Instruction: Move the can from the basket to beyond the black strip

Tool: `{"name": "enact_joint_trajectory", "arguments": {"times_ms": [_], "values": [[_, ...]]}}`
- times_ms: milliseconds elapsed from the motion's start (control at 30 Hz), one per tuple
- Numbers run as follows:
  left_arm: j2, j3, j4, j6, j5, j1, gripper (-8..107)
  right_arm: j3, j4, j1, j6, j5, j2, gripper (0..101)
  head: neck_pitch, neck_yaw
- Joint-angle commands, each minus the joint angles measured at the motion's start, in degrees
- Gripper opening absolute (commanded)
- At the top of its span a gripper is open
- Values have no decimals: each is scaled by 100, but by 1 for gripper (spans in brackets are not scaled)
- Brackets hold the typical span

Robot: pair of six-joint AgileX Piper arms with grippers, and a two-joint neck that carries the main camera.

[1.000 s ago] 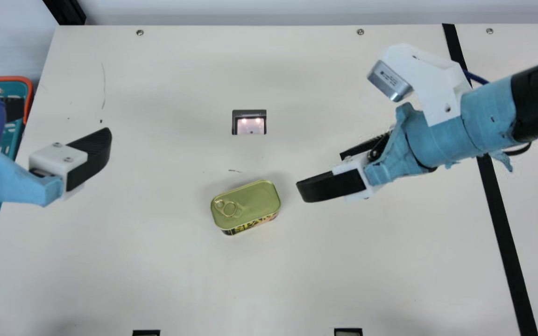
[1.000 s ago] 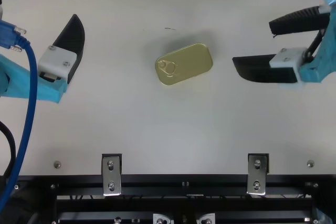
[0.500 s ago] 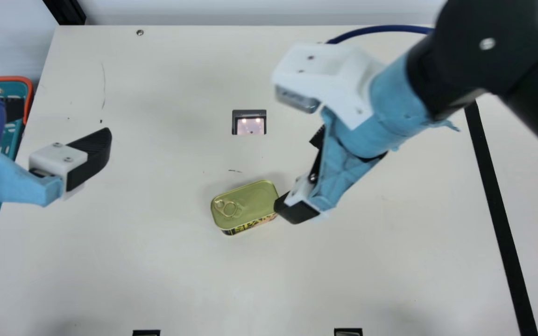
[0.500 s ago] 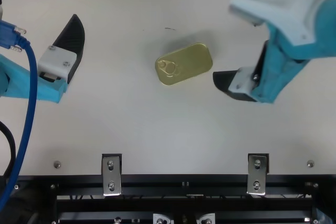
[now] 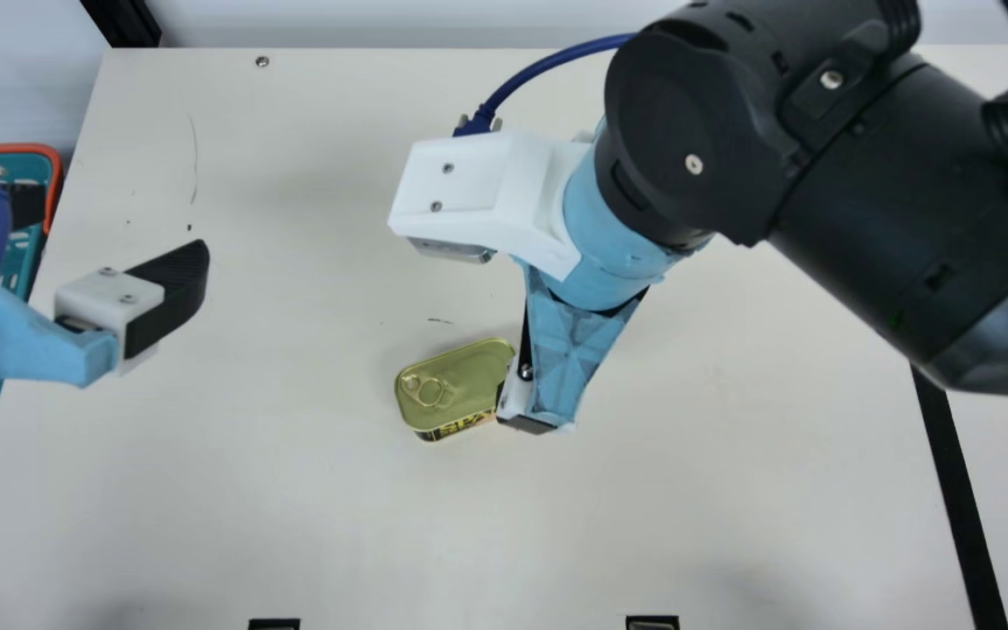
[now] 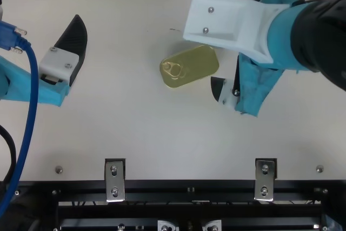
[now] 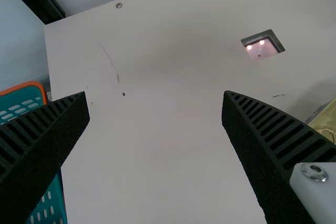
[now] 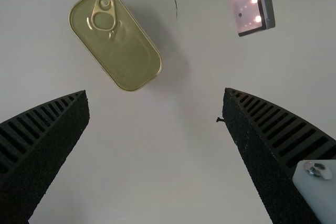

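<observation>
Can (image 6: 198, 65), long axis diag., tab (image 6: 172, 70) twd L; L fingers (image 6: 74, 37), R fingers (image 6: 216, 86) apart.

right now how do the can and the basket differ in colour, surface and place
The can has a gold-green top, while the basket is teal with an orange rim. The can's top is solid; the basket's sides are full of holes. The can lies flat on the table, while the basket sits past the table's edge at the main view's left. Both have rounded corners.
</observation>
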Motion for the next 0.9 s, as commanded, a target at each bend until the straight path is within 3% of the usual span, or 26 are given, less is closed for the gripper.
{"name": "enact_joint_trajectory", "arguments": {"times_ms": [0,467,867], "values": [[0,0,0,0,0,0,90,9,99,-14,-84,-11,3,101,-7,-10],[0,0,0,0,0,0,90,54,992,0,-1514,-11,209,101,-7,-10],[0,0,0,0,0,0,90,-115,1009,266,-2565,-11,602,101,-7,-10]]}}
